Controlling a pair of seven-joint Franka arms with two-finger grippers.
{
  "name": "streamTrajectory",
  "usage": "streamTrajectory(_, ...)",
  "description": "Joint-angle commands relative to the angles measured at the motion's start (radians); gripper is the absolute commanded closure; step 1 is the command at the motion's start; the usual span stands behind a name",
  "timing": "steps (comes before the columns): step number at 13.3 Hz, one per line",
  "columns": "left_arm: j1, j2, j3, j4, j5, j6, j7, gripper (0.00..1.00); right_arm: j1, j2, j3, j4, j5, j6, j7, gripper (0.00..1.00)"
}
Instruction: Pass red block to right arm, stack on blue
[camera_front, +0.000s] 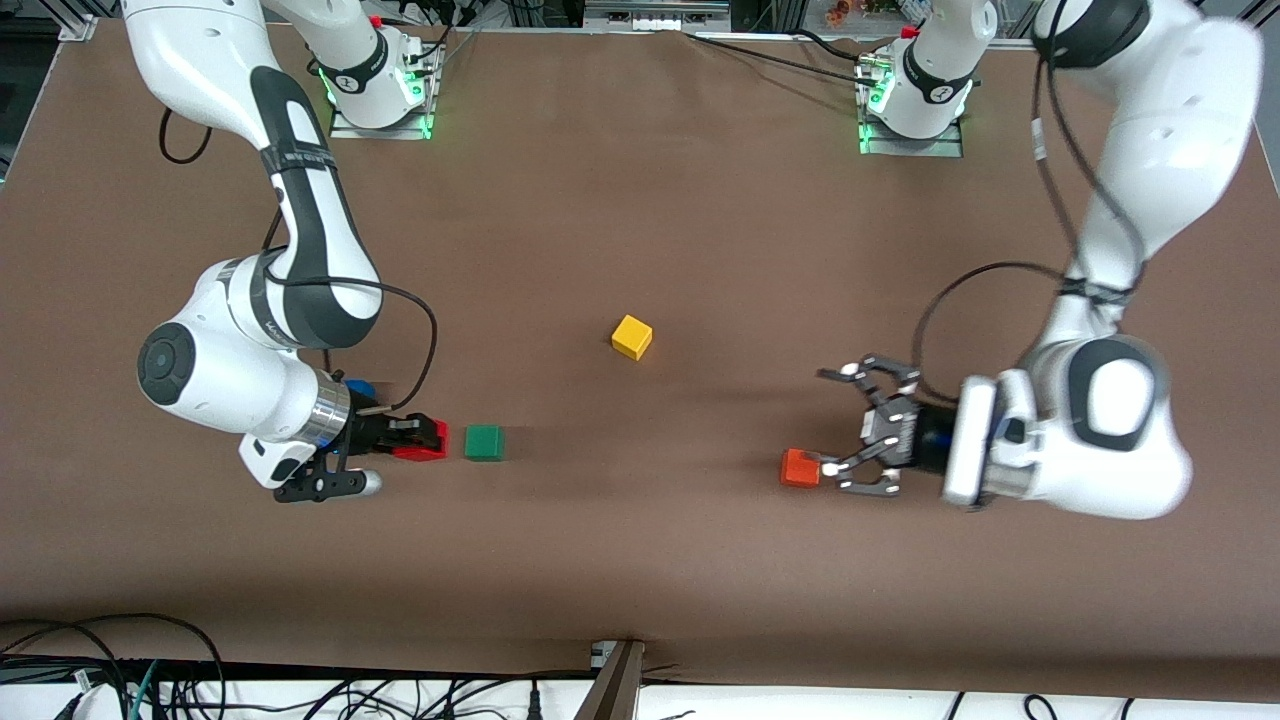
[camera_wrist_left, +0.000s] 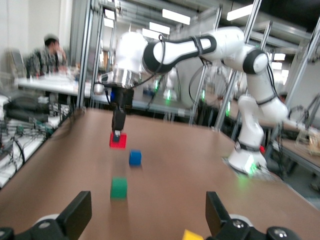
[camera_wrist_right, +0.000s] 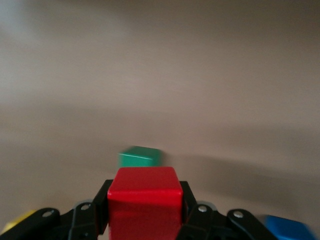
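Right end effector (camera_front: 425, 437) pinches the small deep-red cube (camera_front: 424, 441) higher up than the green cube (camera_front: 484, 442), toward the right arm's end of the worktop (camera_front: 640, 560). Left end effector (camera_front: 835, 420) spread, high above the worktop.

green cube (camera_front: 484, 442) sits on the table, lower than the held red block (camera_front: 424, 440).

Red block (camera_front: 428, 440) clamped in right gripper (camera_front: 432, 437)
Blue cube (camera_wrist_left: 135, 158) flat on table, near the green cube (camera_front: 484, 442), toward the right arm's end

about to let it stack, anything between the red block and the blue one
Nothing visible. The right gripper holds the red block; the blue block sits lower down, on the table, and the green block lies off that path.
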Motion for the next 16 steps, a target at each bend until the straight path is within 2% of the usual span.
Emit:
streamTrajectory(1, 0.106, -0.084, 0.004, -0.074, 0.19, -0.091, -0.03, 0.0, 0.007, -0.008, -0.036, -0.076, -0.173, -0.007, 0.008, 1.0)
streamTrajectory(3, 0.17, -0.108, 0.006, -0.061, 0.34, -0.147, -0.03, 0.0, 0.014, -0.014, -0.094, -0.139, -0.197, -0.005, 0.011, 1.0)
streamTrajectory(5, 0.181, -0.196, 0.009, -0.077, 0.567, -0.148, -0.036, 0.0, 0.016, -0.023, -0.125, -0.183, -0.197, -0.004, 0.018, 1.0)
streamTrajectory(8, 0.213, -0.222, 0.015, -0.075, 0.611, -0.154, -0.057, 0.0, 0.016, -0.064, -0.136, -0.251, -0.197, 0.007, 0.04, 1.0)
streamTrajectory(9, 0.224, -0.254, 0.021, -0.081, 0.631, -0.164, -0.07, 0.0, 0.016, -0.077, -0.136, -0.268, -0.197, 0.01, 0.055, 1.0)
streamTrajectory(10, 0.227, -0.31, 0.021, -0.1, 0.698, -0.174, -0.102, 0.0, 0.018, -0.088, -0.136, -0.291, -0.197, 0.019, 0.066, 1.0)
streamTrajectory(12, 0.259, -0.418, 0.022, -0.164, 0.745, -0.179, -0.22, 0.0, 0.021, -0.123, -0.136, -0.358, -0.197, 0.073, 0.07, 1.0)
streamTrajectory(15, 0.25, -0.504, 0.01, -0.19, 0.798, -0.196, -0.387, 0.0, 0.028, -0.146, -0.134, -0.435, -0.197, 0.165, 0.07, 1.0)
streamTrajectory(16, 0.249, -0.535, 0.004, -0.198, 0.798, -0.21, -0.512, 0.0, 0.036, -0.149, -0.134, -0.443, -0.197, 0.167, 0.072, 1.0)
